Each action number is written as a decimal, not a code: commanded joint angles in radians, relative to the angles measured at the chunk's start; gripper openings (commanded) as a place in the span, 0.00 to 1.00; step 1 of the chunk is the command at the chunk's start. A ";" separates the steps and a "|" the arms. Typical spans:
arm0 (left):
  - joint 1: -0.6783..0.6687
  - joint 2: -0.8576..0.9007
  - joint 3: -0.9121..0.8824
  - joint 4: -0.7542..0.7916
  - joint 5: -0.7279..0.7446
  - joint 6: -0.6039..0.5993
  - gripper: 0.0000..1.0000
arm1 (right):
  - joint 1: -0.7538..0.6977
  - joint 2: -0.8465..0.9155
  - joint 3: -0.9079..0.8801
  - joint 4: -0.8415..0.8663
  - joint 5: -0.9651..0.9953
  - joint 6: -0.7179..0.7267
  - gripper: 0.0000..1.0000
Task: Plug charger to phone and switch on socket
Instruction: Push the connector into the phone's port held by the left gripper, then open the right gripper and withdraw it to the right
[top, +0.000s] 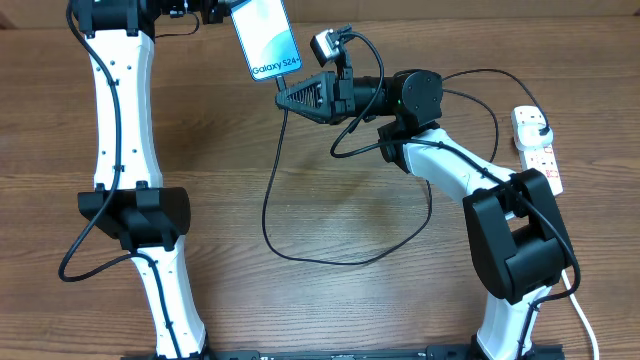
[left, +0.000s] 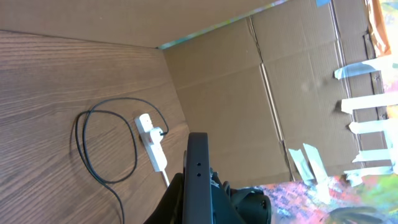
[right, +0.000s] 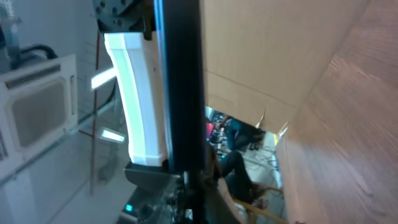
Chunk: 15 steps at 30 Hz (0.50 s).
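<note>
My left gripper is shut on the phone and holds it up at the table's far side, screen up, reading "Galaxy S24". The phone's dark edge shows in the left wrist view and the right wrist view. My right gripper is at the phone's lower edge, shut on the connector end of the charger. Its black cable loops down over the table and back. The white plug head sits in the white socket strip at the far right. The switch state is not readable.
Cardboard walls stand around the table's far side. The socket strip's white cord runs to the front right corner. The strip and cable loop also show in the left wrist view.
</note>
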<state>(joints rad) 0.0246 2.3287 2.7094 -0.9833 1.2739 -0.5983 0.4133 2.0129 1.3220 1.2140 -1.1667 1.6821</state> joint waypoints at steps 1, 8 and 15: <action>-0.018 0.006 0.006 -0.010 0.053 0.024 0.04 | -0.005 -0.004 0.009 0.003 0.059 -0.007 0.95; 0.096 0.006 0.006 -0.059 0.047 0.030 0.04 | -0.019 -0.004 0.009 -0.011 0.061 -0.015 1.00; 0.149 0.006 0.006 -0.229 0.045 0.167 0.04 | -0.083 -0.004 0.008 -0.682 0.091 -0.404 1.00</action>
<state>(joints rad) 0.1780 2.3291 2.7087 -1.1873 1.2858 -0.5163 0.3462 2.0109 1.3258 0.5926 -1.0954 1.4677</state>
